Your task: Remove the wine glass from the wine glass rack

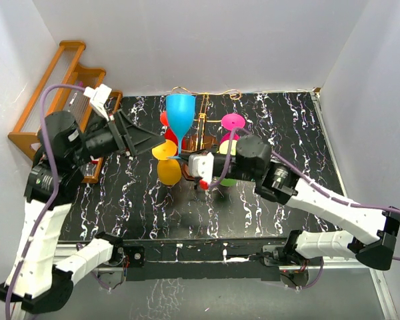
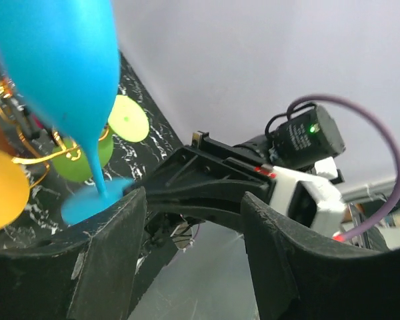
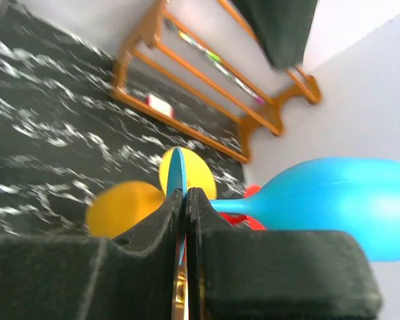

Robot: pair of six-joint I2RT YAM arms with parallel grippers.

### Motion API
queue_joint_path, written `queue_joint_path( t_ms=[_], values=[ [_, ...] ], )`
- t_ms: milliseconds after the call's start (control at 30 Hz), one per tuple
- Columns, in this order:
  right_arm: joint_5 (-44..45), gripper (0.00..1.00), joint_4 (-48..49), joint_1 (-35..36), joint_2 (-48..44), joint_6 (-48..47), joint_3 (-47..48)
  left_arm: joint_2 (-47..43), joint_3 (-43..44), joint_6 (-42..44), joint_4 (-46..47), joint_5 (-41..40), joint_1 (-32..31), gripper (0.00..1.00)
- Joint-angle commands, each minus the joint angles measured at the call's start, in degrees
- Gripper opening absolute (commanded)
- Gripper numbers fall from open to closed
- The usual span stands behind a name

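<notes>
- One opaque blue wine glass [image 1: 180,119] stands bowl-up at upper centre of the overhead frame, just left of the one dark brown wooden rack with gold wire arms [image 1: 203,130].
- Two tools: the right tool [image 3: 185,200] is pinched narrow on the glass's flat foot.
- The left tool [image 2: 190,220] gapes wide, holding nothing, beside the stem.

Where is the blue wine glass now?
Top view, centre: the blue wine glass is upright just left of the rack, its foot pinched in the right tool.
</notes>
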Motion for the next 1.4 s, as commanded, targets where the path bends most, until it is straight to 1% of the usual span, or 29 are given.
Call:
queue_joint_path(
  t_ms=[0,33,100,200,333,467,533,667,800,933,1133,1267,1367],
  values=[
    [18.8,0.08,14.4,5.5,-3.0,-22.1,-6.2,-5.6,2.1,0.8,-11.7,-9.9,-0.1,0.56],
    [21.0,0.08,16.4,7.8,-3.6,-24.8,-8.6,-6.6,2.3,0.8,-12.5,-10.8,-0.1,0.56],
    [23.4,0.08,18.6,10.3,-4.6,-27.0,-11.5,-7.6,2.8,1.4,-14.8,-11.7,-0.1,0.56],
    [28.1,0.08,23.3,14.3,-5.8,-32.0,-16.0,-6.9,3.8,3.6,-18.2,-12.4,-0.1,0.56],
    [35.7,0.08,28.7,20.3,-5.9,-44.4,-22.3,-5.0,6.2,4.5,-19.2,-12.1,-0.1,0.56],
    [42.5,0.08,31.6,25.3,-6.5,-56.1,-27.4,-3.0,11.3,5.0,-20.6,-11.9,-0.1,0.56],
    [45.9,0.08,29.7,27.5,-6.6,-59.2,-28.0,-1.3,15.0,5.9,-22.6,-11.9,-0.1,0.56],
    [49.7,0.08,24.3,30.9,-6.7,-61.0,-27.9,1.0,18.7,8.1,-27.5,-12.0,-0.1,0.55],
    [51.7,0.08,22.7,33.6,-6.2,-61.9,-28.4,0.8,17.6,10.5,-31.6,-12.4,0.0,0.55],
    [52.0,0.08,21.3,34.2,-5.0,-63.1,-28.9,0.0,15.3,12.6,-35.3,-13.0,-0.1,0.54],
    [52.1,0.08,21.3,34.9,-3.6,-63.9,-30.5,-0.7,12.8,14.1,-37.6,-15.1,-0.1,0.54],
    [52.1,0.08,17.9,35.9,-3.1,-64.2,-30.7,-0.8,10.6,15.0,-38.2,-15.9,-0.1,0.54],
    [51.9,0.08,17.9,36.6,-2.8,-64.3,-31.0,-1.0,9.0,15.4,-38.0,-16.1,-0.1,0.53]
  ],
)
